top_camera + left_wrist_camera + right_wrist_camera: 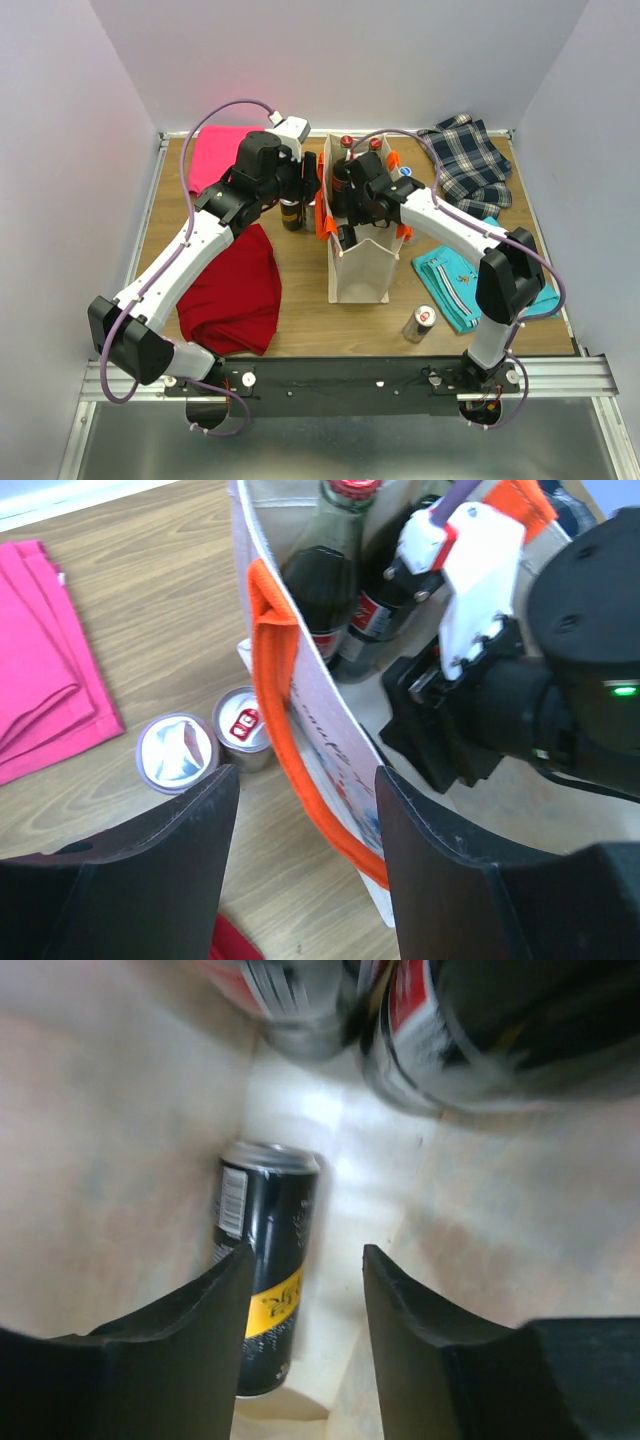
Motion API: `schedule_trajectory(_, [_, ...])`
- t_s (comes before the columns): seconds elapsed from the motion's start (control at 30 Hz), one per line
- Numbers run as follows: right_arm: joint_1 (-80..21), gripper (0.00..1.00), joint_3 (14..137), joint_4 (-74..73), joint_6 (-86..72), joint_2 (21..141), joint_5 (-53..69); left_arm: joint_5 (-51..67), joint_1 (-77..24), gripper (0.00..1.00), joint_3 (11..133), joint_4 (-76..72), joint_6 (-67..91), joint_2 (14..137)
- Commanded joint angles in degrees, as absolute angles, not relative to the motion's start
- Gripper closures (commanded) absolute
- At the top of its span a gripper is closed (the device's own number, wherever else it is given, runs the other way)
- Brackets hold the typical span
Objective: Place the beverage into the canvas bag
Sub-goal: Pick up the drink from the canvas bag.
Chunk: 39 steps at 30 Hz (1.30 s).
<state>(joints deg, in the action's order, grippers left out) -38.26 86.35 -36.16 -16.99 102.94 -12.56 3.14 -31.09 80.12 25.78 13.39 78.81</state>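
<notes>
Close to my bases, a small can [422, 322] stands alone on the tabletop [300, 335]. A red cloth [235, 290] lies on my left and a teal cloth [455, 285] lies on my right. Between them stands the canvas bag [360, 272], tall and open at the top.

My right gripper [307, 1260] is down inside the bag. Its fingers are apart and hold nothing. Right under them a black can [262, 1280] lies on its side on the bag's floor, next to the wall. I think this is the drink, so it is in the bag. The fingers are not touching it.

My left gripper [305, 800] is at the bag's left side. Its fingers are apart too. The bag's wall and its orange strap [275, 680] show between them. I cannot tell if they touch the cloth. Just outside that wall, two cans [245, 727] stand close together on the tabletop.

I think a can like these is light and smooth. It is thin, so a hard squeeze could dent it, and it may slip. I would hold it round the middle of its side. The bag is soft and may sag if I push it.

Deeper in the bag are dark bottles [470, 1030]. Farthest away lie a pink cloth [215, 150] and a plaid cloth [470, 165].
</notes>
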Motion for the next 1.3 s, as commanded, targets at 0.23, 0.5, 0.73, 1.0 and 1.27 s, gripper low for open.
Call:
schedule_trajectory(0.23, [-39.5, 0.20, 80.3, -33.1, -17.0, 102.1, -10.7, 18.0, -30.8, 0.33, 79.2, 23.7, 15.5, 78.6])
schedule_trajectory(0.5, [-39.7, 0.14, 79.6, -33.5, -16.7, 105.2, -8.8, 19.7, -30.8, 0.32, 78.8, 25.0, 15.3, 80.3])
schedule_trajectory(0.73, [-39.7, 0.14, 79.2, -34.1, -16.9, 108.7, -8.5, 16.4, -30.8, 0.33, 78.6, 27.8, 14.0, 81.3])
schedule_trajectory(1.0, [-39.7, 0.17, 77.4, -33.8, -17.8, 110.5, -9.3, 15.4, -30.8, 0.39, 78.0, 28.5, 13.4, 81.4])
schedule_trajectory(1.27, [-39.7, 0.31, 73.7, -33.2, -18.3, 111.4, -8.9, 15.1, -30.8, 0.51, 78.0, 28.7, 12.7, 81.5])
